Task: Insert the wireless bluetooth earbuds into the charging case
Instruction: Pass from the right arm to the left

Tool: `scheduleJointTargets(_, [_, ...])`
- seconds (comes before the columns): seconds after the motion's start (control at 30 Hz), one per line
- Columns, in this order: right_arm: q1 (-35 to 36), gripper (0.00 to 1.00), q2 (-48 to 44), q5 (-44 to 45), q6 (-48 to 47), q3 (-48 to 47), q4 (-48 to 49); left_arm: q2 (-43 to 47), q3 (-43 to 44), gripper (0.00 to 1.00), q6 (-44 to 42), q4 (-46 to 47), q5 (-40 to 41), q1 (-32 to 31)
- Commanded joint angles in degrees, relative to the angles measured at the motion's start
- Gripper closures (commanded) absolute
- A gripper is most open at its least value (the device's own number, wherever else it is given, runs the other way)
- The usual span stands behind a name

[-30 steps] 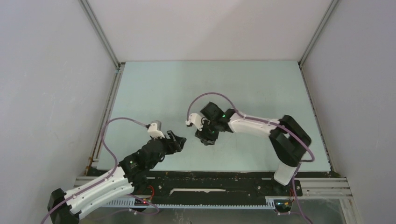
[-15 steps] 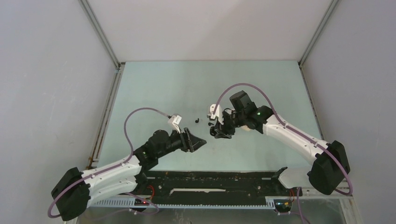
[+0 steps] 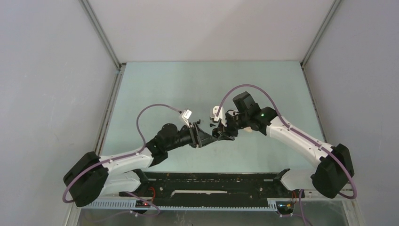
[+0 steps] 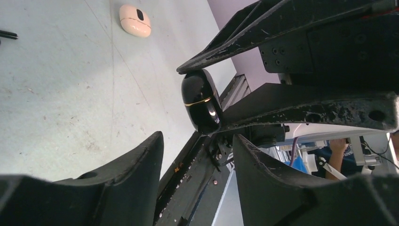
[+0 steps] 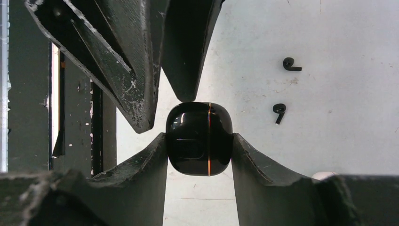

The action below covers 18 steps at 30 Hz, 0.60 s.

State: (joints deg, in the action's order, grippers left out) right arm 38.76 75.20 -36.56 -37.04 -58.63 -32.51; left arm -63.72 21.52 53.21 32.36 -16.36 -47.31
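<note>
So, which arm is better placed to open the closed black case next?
Probably the left. The right tool clamps the case by its sides, so it is busy; the left tool is free and open, close beside the case.

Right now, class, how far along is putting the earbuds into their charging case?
Done: the glossy black charging case with a gold seam is clamped in the right gripper. In hand: the open left gripper is close to the case, whose lid looks shut. Left: two small black stemmed earbuds lie on the pale table, neither inserted.
</note>
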Motion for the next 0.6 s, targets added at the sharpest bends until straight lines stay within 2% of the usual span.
scheduleJointTargets(0.0, [0.2, 0.71, -1.5, -2.5, -1.6, -0.2, -0.3, -2.5, 1.9, 0.42, 3.9, 7.1, -3.5, 0.7])
scheduleJointTargets(0.3, [1.2, 0.71, -1.1, -3.3, -3.0, -0.2, -1.5, -8.1, 0.5, 0.48, 10.0, 17.0, -6.6, 2.5])
scheduleJointTargets(0.57, [0.9, 0.71, -1.0, -2.4, -2.8, -0.2, -1.0, -11.5, 1.1, 0.50, 11.0, 18.4, -8.4, 2.6])
